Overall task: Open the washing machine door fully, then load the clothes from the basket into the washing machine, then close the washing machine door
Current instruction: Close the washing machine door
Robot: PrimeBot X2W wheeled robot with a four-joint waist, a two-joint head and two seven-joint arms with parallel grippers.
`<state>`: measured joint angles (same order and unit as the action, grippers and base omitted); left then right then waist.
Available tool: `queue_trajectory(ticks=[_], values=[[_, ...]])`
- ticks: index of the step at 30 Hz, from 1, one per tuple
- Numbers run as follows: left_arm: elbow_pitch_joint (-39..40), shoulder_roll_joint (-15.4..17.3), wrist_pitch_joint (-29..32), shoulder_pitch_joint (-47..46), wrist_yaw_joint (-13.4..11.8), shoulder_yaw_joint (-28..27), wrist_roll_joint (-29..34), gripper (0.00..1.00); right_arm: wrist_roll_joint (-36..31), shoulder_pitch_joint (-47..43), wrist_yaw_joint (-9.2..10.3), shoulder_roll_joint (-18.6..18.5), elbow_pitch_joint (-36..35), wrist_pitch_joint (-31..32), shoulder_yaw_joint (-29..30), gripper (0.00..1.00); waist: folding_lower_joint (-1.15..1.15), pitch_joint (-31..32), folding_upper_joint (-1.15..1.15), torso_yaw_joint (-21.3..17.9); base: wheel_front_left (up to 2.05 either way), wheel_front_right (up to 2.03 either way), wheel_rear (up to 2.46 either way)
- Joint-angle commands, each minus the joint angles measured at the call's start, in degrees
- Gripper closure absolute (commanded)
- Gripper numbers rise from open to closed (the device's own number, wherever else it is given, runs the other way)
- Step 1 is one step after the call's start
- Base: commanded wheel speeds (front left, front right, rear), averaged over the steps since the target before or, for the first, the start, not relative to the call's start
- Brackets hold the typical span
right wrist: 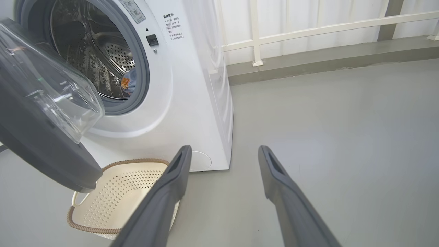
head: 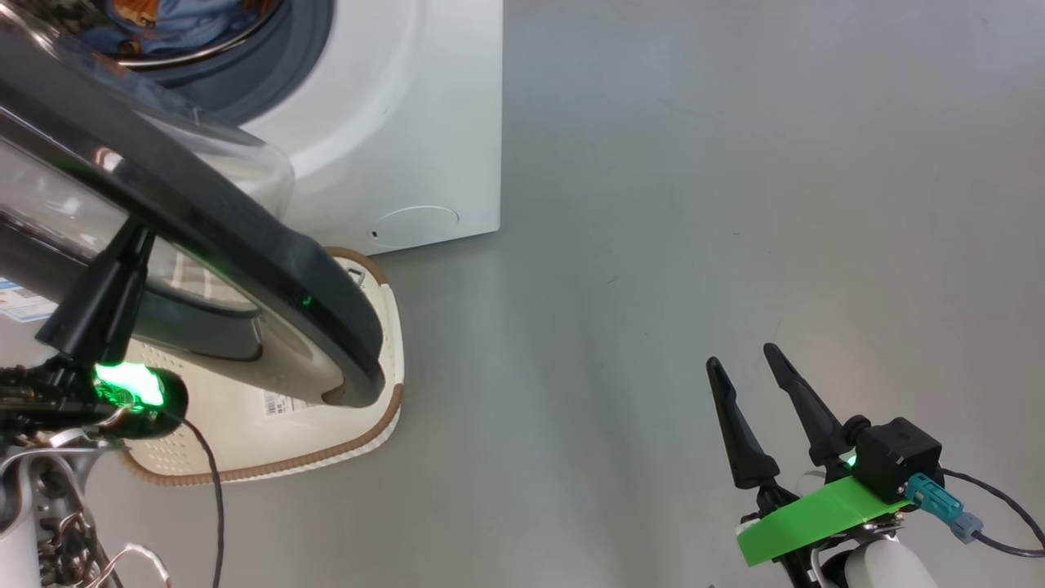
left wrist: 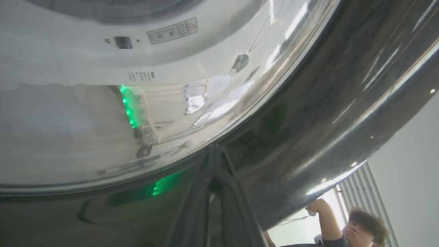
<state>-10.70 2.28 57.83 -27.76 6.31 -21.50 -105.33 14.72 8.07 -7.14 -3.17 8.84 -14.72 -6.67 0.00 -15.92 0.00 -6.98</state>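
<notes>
Currently: washing machine door part-open above the basket; slip and snag risks.
Head view: your left gripper, fingers pressed together, tips on the door's glossy face, may skate off the curve; your right gripper is spread, empty, well apart; the clothes lie in the washing machine. Left wrist view adds a person beyond the door's edge. Right wrist view adds the basket's bare inside and cloth near the gasket, which could catch.

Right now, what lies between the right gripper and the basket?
Bare grey floor and nothing else: in the head view the open right gripper and the basket stand apart with that stretch between them.
</notes>
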Motion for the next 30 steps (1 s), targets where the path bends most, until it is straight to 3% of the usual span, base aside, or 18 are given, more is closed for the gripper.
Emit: queue_trajectory(ticks=[1,15,30], values=[[1.0,1.7,0.1,-1.6,0.7,-1.5,1.0,1.00,0.5,-0.7,-0.35,0.3,-1.4,-0.3,-1.3,0.00,0.00,0.2,0.00,0.2,0.00,0.00,0.00],[-0.9,1.0,-1.4,2.1,1.1,-2.4,2.8,1.00,0.4,-0.7,-0.35,0.3,0.6,-0.3,-1.0,0.00,0.00,4.9,0.00,3.8,0.00,0.00,0.00],[0.6,0.6,-7.3,10.8,1.2,-3.6,3.8,1.00,0.9,-2.4,-0.35,0.3,2.2,-0.3,-0.3,0.00,0.00,10.0,0.00,6.8,0.00,0.00,0.00]])
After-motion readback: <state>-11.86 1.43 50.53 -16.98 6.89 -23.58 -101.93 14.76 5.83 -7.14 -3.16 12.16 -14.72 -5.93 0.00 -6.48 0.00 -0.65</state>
